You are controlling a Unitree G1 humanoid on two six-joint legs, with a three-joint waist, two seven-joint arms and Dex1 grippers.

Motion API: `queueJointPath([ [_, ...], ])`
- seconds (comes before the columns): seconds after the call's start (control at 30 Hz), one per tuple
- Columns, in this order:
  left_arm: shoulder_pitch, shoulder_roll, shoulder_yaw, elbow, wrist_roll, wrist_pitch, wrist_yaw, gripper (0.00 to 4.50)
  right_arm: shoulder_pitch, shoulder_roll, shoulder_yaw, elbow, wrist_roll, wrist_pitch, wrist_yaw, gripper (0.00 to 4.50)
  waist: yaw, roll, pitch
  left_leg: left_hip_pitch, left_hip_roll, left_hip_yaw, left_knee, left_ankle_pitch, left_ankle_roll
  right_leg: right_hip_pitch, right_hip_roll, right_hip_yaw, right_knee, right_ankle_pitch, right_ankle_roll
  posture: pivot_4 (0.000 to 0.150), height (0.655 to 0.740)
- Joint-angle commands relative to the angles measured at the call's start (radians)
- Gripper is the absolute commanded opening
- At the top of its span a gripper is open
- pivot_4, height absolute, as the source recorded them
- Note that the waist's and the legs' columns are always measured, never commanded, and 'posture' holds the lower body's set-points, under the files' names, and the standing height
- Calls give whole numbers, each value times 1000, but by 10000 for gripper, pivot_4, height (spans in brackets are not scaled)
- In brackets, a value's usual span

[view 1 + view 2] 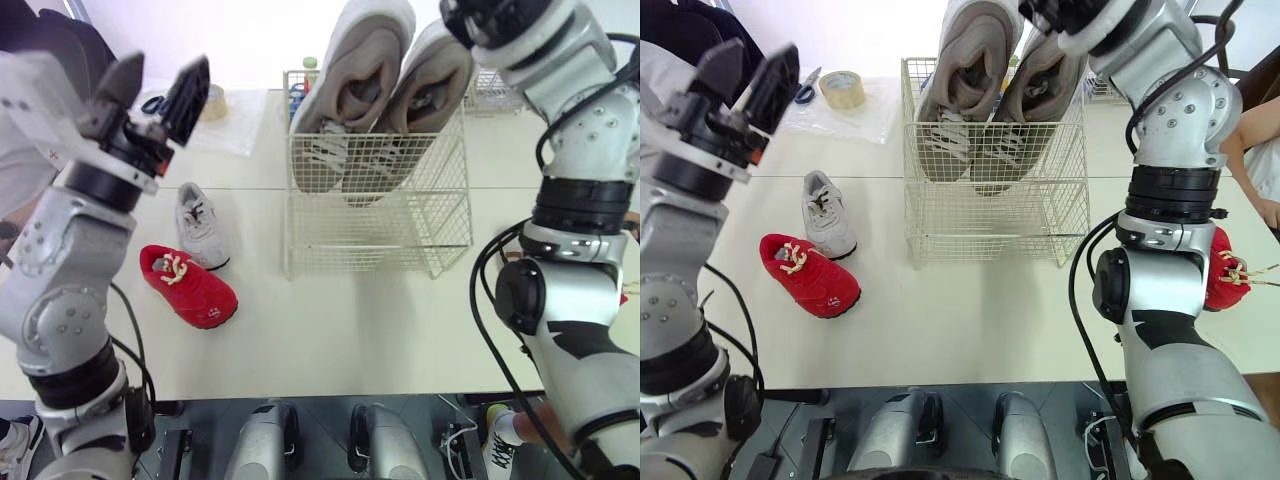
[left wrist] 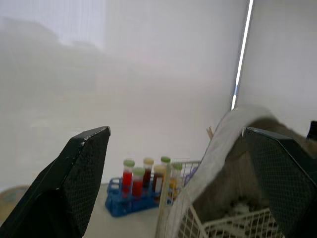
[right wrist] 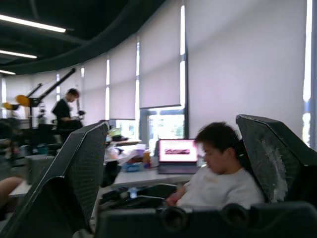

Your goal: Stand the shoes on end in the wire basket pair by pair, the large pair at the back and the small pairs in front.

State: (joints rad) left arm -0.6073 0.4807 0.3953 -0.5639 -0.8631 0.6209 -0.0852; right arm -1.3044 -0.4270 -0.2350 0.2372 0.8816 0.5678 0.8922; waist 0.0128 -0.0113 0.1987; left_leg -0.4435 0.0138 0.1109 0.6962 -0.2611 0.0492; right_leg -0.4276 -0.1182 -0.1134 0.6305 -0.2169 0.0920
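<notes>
A white wire basket (image 1: pixel 380 225) stands mid-table. Two large grey shoes (image 1: pixel 352 85) (image 1: pixel 425 105) stand on end side by side in its back half, toes down. A small grey shoe (image 1: pixel 202 226) and a small red shoe (image 1: pixel 187 287) lie on the table left of the basket. Another red shoe (image 1: pixel 1223 268) lies to the right, partly hidden behind my right arm. My left gripper (image 1: pixel 158 82) is open and empty, raised above the table's left side. My right gripper (image 3: pixel 172 121) is open and empty, held high over the top of the right large shoe.
A tape roll (image 1: pixel 843 88), scissors (image 1: pixel 805 85) and a clear plastic bag lie at the back left. A blue rack of tubes (image 2: pixel 141 191) stands behind the basket. A smaller wire basket (image 1: pixel 495 92) is at the back right. A person's arm (image 1: pixel 1260 160) shows at the right edge.
</notes>
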Motion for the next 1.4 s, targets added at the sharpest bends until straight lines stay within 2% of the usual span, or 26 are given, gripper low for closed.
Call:
queueJointPath([
  [0.03, -38, -35, -57, 116, 44, -77, -77, 44555, -29, -15, -20, -14, -160, -158, -157, 45000, 0, 0, 0, 0, 0, 0, 0, 0, 0, 0, 0, 0, 0, 0, 0, 1500, 7371],
  [0.07, -39, -43, -69, 134, 49, -86, -95, 44555, -27, -20, -19, -11, -190, -183, -180, 45000, -1, 0, 0, 0, 0, 0, 0, 0, 0, 0, 0, 0, 0, 0, 0, 1500, 7371],
  [0.17, -22, -64, -107, 125, 8, -78, -164, 44555, -27, -65, -60, -34, -130, -116, -160, 45000, -3, 0, 0, -1, 0, 2, -1, 0, 0, -1, 0, 0, 0, 0, 0, 1500, 7371],
  [0.23, -8, -65, -125, 117, -1, -71, -195, 44555, -17, -90, -78, -56, -142, -105, -208, 45000, -3, 0, 0, -1, 0, 2, -3, 0, 0, -1, 0, 0, 0, 0, 0, 1500, 7371],
  [0.33, 70, -45, -148, 38, -110, -24, -296, 44555, 13, -158, -101, -84, -171, -65, -279, 45000, -7, 0, 0, 0, 0, 3, -5, 0, 0, -1, 0, 1, -1, 0, 0, 1500, 7371],
  [0.4, 159, -36, -175, -48, -184, 7, -332, 44555, 18, -174, -91, -101, -267, -82, -423, 45000, -10, 0, 0, 0, 1, 3, -6, 0, 0, -1, 0, 1, -2, 0, 0, 1500, 7371],
  [0.5, 243, -71, -240, -142, -221, 14, -298, 44555, 43, -208, -88, -147, -385, -96, -568, 45000, -15, 1, 0, 1, 1, 3, -6, 1, -2, -2, -1, 2, -3, 0, 0, 1500, 7371],
  [0.57, 288, -87, -320, -179, -176, 18, -288, 44555, 97, -273, -119, -175, -460, -71, -645, 45000, -7, 1, 0, 1, 0, 2, -6, 2, -3, -2, -1, 2, -2, 0, 0, 1500, 7371],
  [0.67, 297, -95, -447, -147, -20, 5, -278, 44555, 241, -390, -168, -166, -555, -60, -687, 45000, 15, 0, -1, 1, 0, 1, -6, 2, -3, -1, 0, 1, -2, 0, 0, 1500, 7371],
  [0.73, 306, -118, -479, -106, 21, -31, -304, 44555, 442, -439, -251, -212, -570, -46, -657, 45000, 26, 0, -2, 1, -1, 1, -6, 2, -2, 0, 0, 1, -4, 0, 0, 1500, 7371],
  [0.83, 335, -127, -490, -82, 29, -42, -342, 44555, 802, -389, -415, -445, -498, 155, -638, 45000, 28, 3, -4, 1, 0, 2, -6, 2, -1, 1, 0, 1, -8, 0, 0, 1500, 7371],
  [0.9, 343, -128, -494, -83, 29, -33, -347, 44555, 943, -335, -481, -607, -437, 294, -663, 45000, 23, 9, -5, 1, 0, 2, -8, 2, -1, 0, 0, 1, -6, 0, 0, 1500, 7371],
  [1.0, 348, -122, -528, -124, 20, 19, -318, 44555, 1033, -291, -526, -772, -385, 401, -691, 45000, 9, 28, -9, 2, 1, 3, -8, 2, -2, -3, 0, 3, -2, 0, 0, 1500, 7371],
  [1.03, 349, -117, -543, -145, 24, 34, -310, 44555, 1049, -286, -529, -808, -384, 420, -701, 45000, 4, 31, -10, 2, 1, 3, -8, 2, -2, -3, 0, 3, -2, 0, 0, 1500, 7371],
  [1.07, 348, -111, -561, -187, 7, 72, -281, 44555, 1071, -269, -530, -868, -389, 440, -724, 45000, 1, 31, -11, 3, 1, 3, -9, -1, 3, -3, 0, 3, -1, -1, 0, 1500, 7371],
  [1.23, 355, -154, -584, -279, -104, 158, -163, 44555, 1229, -149, -566, -1054, -365, 506, -755, 45000, 4, 24, -14, 3, 1, -3, -10, 0, 2, -1, 3, 2, -2, -3, -1, 1500, 7371],
  [1.4, 346, -154, -589, -274, -131, 171, -163, 44555, 1447, 2, -538, -1121, -348, 467, -734, 45000, 2, 25, -14, 2, -1, -3, -10, -1, 3, 0, 2, 2, -3, -3, -1, 1500, 7371],
])
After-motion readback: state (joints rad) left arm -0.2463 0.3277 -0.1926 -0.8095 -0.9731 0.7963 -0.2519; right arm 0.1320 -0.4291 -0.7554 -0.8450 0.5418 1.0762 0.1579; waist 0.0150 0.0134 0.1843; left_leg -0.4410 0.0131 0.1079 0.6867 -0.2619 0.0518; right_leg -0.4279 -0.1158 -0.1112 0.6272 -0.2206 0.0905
